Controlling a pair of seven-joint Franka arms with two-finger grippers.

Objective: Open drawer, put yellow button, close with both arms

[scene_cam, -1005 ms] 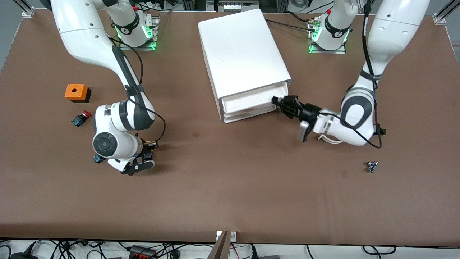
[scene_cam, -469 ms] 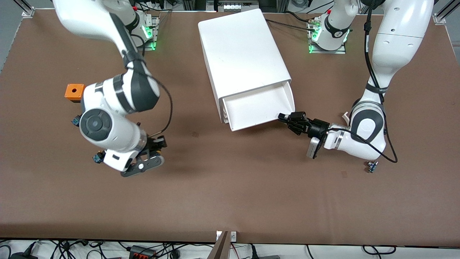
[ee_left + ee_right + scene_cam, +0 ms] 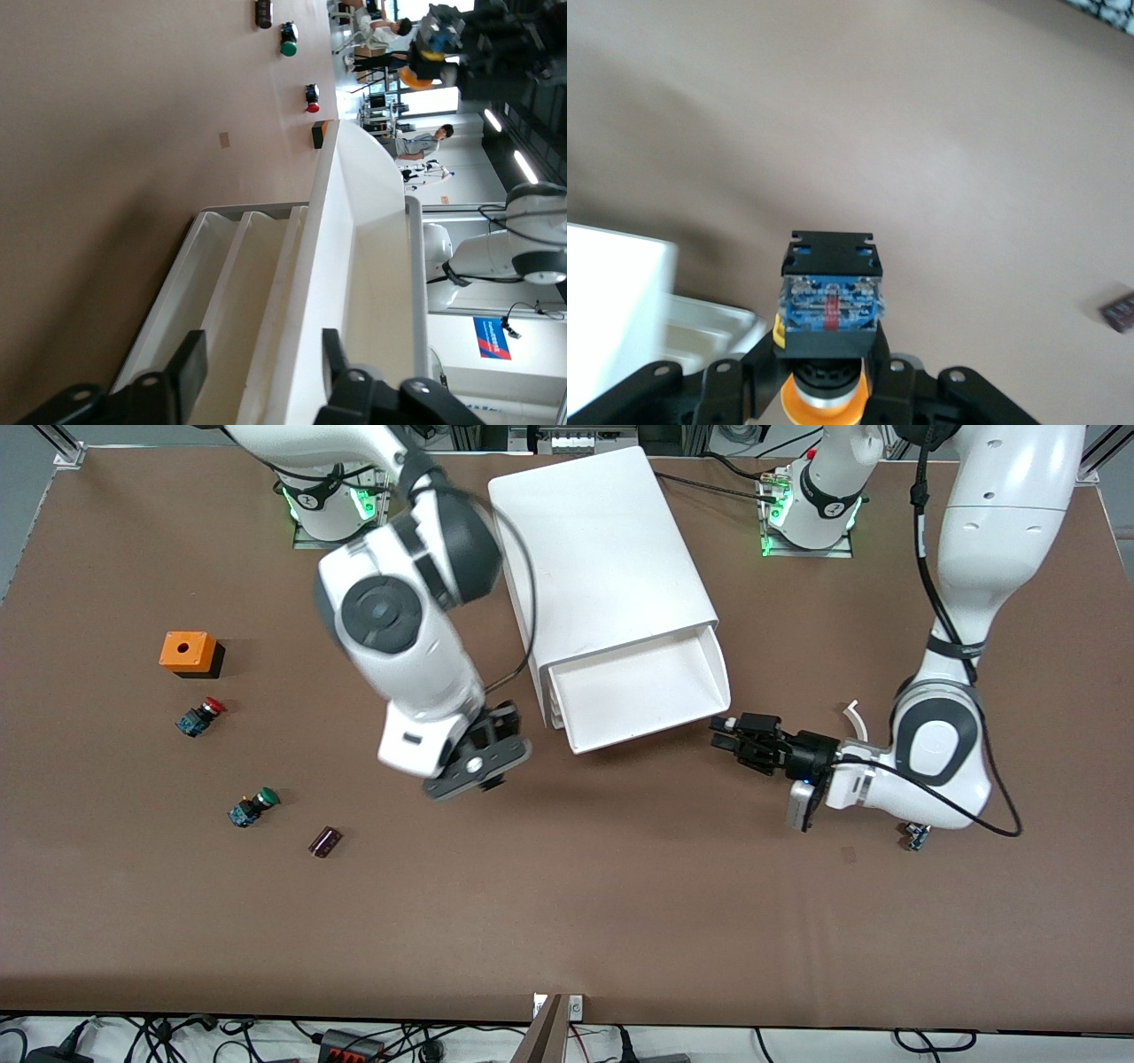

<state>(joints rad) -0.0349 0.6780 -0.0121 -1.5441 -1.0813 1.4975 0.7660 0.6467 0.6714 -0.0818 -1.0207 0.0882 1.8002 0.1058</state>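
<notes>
I see the drawer [image 3: 651, 691] pulled out of the cabinet [image 3: 598, 558], light, rigid plastic. My left gripper [image 3: 728, 735] hangs spread just off its front lip. My right gripper [image 3: 824, 376] pinches the yellow button [image 3: 830, 310] by its small hard body, over the table beside the cabinet.

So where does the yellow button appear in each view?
Front view: hidden under the right gripper, beside the drawer.
Left wrist view: the yellow button shows far off, in that gripper.
Right wrist view: centre, clamped, blue body showing.
Shared landmark: the open drawer.
</notes>
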